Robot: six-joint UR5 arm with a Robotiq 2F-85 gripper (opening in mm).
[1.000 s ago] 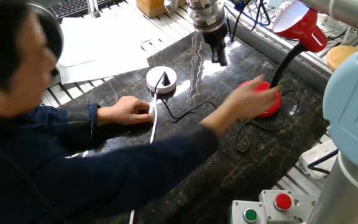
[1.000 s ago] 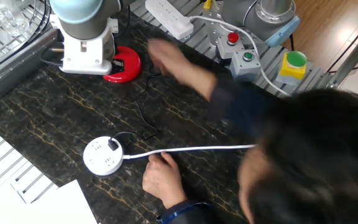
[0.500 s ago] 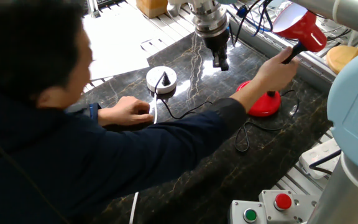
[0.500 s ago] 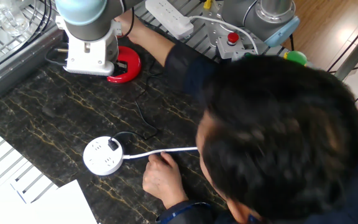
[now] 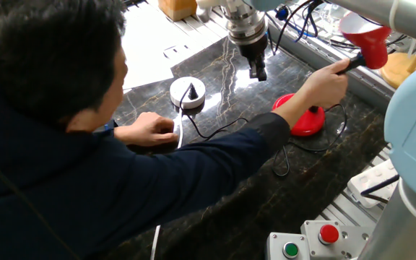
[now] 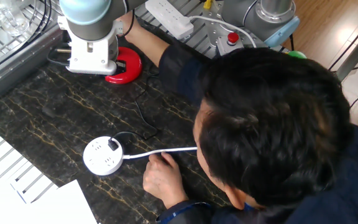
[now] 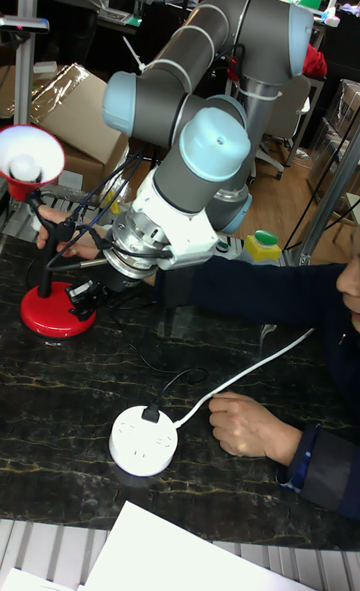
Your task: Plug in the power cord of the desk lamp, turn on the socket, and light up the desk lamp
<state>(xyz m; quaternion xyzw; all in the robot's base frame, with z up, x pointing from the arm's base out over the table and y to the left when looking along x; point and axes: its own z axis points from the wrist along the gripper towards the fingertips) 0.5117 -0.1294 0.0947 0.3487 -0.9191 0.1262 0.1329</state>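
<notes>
**Lamp neck regripped by a person; the arm stands off**

You see the desk lamp (image 5: pixel 300 119) on the worktop (image 5: pixel 215 209), its power cord (image 6: pixel 143 121) already plugged into the socket (image 7: pixel 144 439). Since a second ago a person's hand (image 5: pixel 326 79) has shifted from base to gooseneck, pushing the shade aside. The tool (image 5: pixel 257 71) hangs empty, its opening unclear. Bulb unlit.

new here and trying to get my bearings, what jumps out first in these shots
A person in dark blue leans across the dark marble table, one hand gripping the black neck of the red lamp at the far side. The other hand rests by the thick white cable of the round white socket, which already has the black plug in it. The robot's claw hangs above the table between socket and lamp, holding nothing.
</notes>
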